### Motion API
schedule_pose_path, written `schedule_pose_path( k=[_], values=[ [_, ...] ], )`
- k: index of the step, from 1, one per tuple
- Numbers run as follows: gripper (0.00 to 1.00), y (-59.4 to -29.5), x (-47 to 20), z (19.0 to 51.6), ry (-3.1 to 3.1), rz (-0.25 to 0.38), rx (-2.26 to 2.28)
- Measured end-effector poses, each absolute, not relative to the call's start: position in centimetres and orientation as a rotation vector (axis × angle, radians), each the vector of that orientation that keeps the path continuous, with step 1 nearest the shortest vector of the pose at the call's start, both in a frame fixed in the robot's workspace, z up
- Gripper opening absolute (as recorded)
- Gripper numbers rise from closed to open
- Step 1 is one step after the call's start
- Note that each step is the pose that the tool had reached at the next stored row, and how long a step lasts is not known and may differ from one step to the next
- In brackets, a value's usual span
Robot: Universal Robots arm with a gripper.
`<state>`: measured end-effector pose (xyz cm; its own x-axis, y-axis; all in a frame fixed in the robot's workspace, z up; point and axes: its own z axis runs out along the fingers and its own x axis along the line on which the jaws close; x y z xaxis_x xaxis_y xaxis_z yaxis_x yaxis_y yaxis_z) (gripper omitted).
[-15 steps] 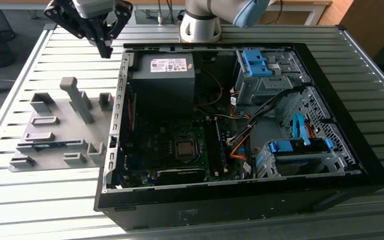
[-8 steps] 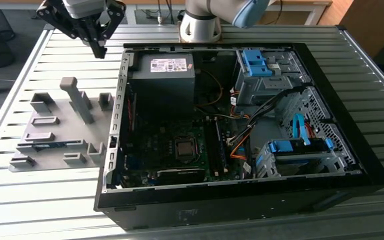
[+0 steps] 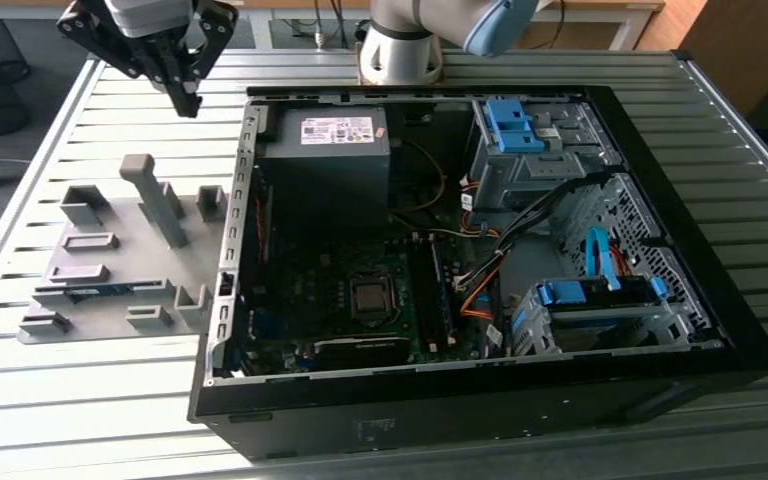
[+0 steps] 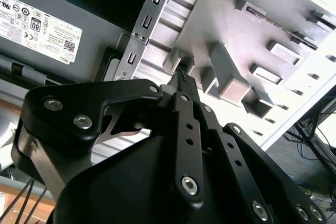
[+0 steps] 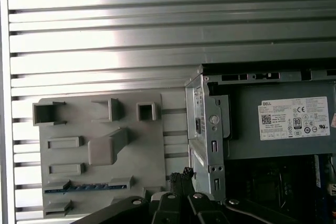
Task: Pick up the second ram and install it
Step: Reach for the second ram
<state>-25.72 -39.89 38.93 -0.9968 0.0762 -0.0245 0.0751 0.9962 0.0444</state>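
While apart from second ram (image 3: pixel 101 290) in grey holder (image 3: pixel 117 262), gripper (image 3: pixel 187 103) pressed together, computer case (image 3: pixel 491 420) alongside.

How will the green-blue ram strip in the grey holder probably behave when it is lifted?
The ram strip is thin and flat, so it is probably light and stiff. It stands on edge in a slot of the grey holder, so it may tip once freed. Its bare board looks fragile.

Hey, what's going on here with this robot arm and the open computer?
The robot arm's claw hovers shut and empty above the table, beside the open computer case. The second ram lies in the grey holder tray next to the case, not yet picked up.
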Motion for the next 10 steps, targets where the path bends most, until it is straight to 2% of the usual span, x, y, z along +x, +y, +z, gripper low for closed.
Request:
schedule_pose_path(
  k=[10],
  values=[
    [0.11, -39.9, -27.3, 38.9, 3.112, 0.068, 0.118]
  ],
)
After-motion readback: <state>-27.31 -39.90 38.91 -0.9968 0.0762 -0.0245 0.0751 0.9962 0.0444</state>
